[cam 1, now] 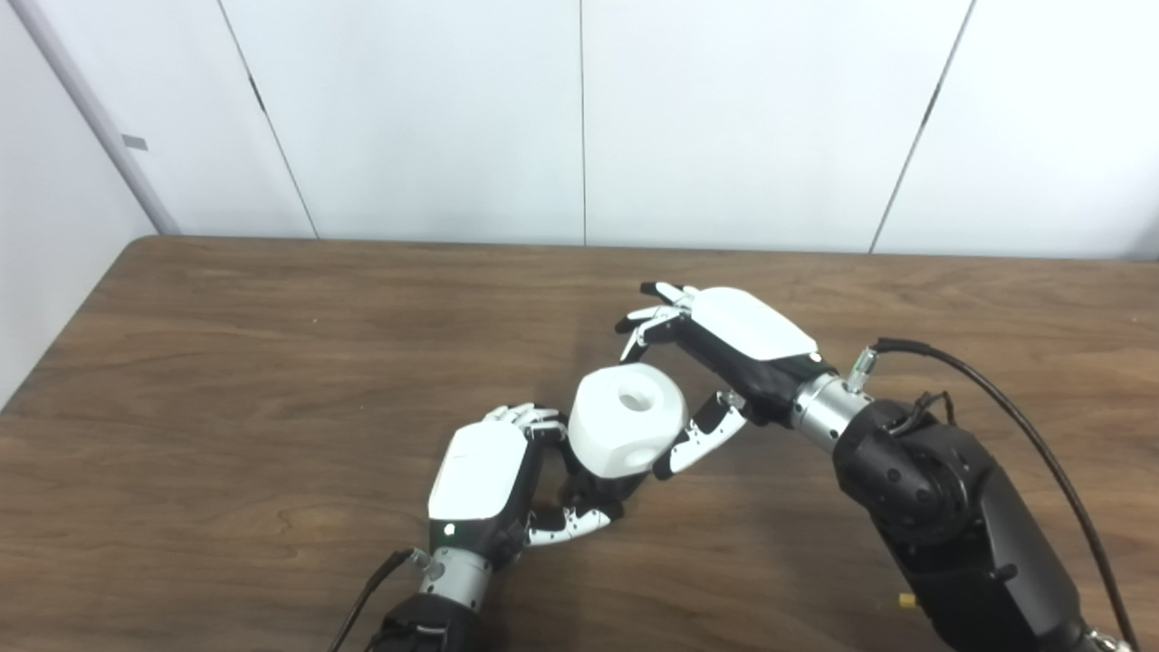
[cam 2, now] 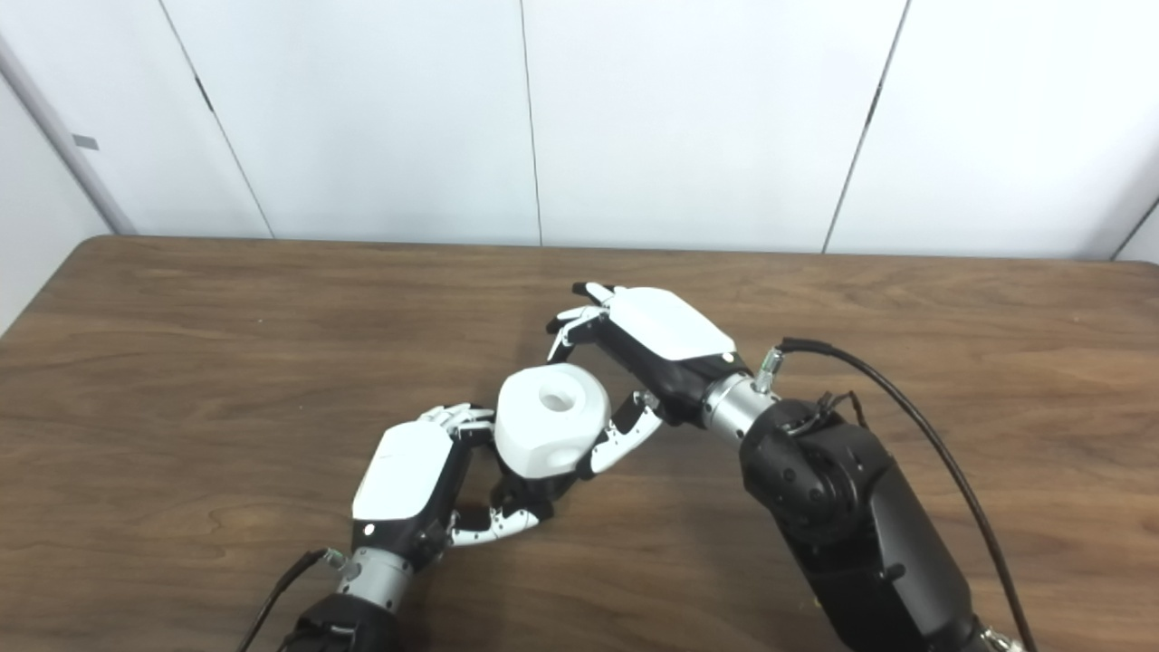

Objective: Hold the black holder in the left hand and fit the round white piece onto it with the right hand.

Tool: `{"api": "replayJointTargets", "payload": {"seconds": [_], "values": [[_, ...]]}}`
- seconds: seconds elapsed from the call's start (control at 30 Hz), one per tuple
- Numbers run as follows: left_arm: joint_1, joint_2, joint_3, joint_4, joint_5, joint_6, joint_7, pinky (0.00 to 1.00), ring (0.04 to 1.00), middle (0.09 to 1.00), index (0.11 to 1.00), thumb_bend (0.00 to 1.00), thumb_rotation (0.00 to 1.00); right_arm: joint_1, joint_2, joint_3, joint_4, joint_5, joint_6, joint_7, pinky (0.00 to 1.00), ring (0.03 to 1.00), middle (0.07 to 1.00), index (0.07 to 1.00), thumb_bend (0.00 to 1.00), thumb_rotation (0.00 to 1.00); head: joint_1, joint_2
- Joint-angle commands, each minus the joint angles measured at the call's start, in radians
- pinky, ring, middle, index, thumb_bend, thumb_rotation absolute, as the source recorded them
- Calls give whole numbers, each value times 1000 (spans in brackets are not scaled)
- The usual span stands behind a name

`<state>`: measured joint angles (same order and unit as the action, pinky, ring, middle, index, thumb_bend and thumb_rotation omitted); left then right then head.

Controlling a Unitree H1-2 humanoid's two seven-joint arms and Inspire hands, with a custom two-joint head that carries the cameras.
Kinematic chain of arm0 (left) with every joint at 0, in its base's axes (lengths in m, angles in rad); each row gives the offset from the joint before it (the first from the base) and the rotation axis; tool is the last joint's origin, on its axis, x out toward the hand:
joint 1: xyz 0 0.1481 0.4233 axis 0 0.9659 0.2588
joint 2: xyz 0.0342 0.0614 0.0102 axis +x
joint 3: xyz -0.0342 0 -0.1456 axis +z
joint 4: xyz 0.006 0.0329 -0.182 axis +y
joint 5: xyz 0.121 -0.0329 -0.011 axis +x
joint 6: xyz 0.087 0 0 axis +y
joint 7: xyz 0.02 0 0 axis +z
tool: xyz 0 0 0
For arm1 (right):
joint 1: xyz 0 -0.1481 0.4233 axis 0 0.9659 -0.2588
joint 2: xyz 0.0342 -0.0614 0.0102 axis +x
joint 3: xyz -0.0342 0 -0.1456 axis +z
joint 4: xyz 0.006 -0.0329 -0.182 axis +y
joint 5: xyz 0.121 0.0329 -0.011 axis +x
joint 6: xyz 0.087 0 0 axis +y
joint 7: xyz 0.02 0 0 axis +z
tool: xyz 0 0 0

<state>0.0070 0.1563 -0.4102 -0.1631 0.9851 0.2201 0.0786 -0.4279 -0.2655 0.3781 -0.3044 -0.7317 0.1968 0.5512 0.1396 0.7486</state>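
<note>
The round white piece (cam 1: 627,420), chunky with a hole in its top, sits on the black holder (cam 1: 599,490); only the holder's lower part shows beneath it. My left hand (cam 1: 489,484) is shut on the holder, fingers behind it and thumb in front. My right hand (cam 1: 715,353) is open around the white piece. Its thumb lies along the piece's right side, and its fingertips (cam 1: 637,328) hover just past the far edge. Whether they touch the piece is unclear.
The brown wooden table (cam 1: 226,362) spreads wide on all sides of the hands. White wall panels (cam 1: 579,118) stand behind its far edge. A black cable (cam 1: 1014,407) loops over my right forearm.
</note>
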Motion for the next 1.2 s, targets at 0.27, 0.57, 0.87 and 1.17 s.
{"api": "replayJointTargets", "payload": {"seconds": [0.27, 0.57, 0.87, 1.17], "values": [[25, 6, -27, 29, 14, 4, -50, 872, 832, 767, 486, 523, 51, -28, 10, -11, -16, -4, -8, -27, 1000, 991, 842, 483, 522, 136, 1, 2], [25, 5, -27, 31, 14, 3, -48, 875, 835, 769, 486, 523, 51, -22, 12, -10, -7, -4, -16, -34, 1000, 989, 841, 483, 522, 136, 2, -2], [23, 2, -29, 37, 15, 1, -42, 871, 834, 767, 486, 523, 51, -16, 8, -10, 2, -5, -19, -38, 1000, 989, 843, 483, 522, 137, 7, -3], [25, -5, -29, 34, 16, 9, -47, 871, 837, 769, 486, 523, 51, -12, 7, -9, 6, -5, -24, -39, 1000, 989, 843, 483, 522, 137, 14, -2]]}}
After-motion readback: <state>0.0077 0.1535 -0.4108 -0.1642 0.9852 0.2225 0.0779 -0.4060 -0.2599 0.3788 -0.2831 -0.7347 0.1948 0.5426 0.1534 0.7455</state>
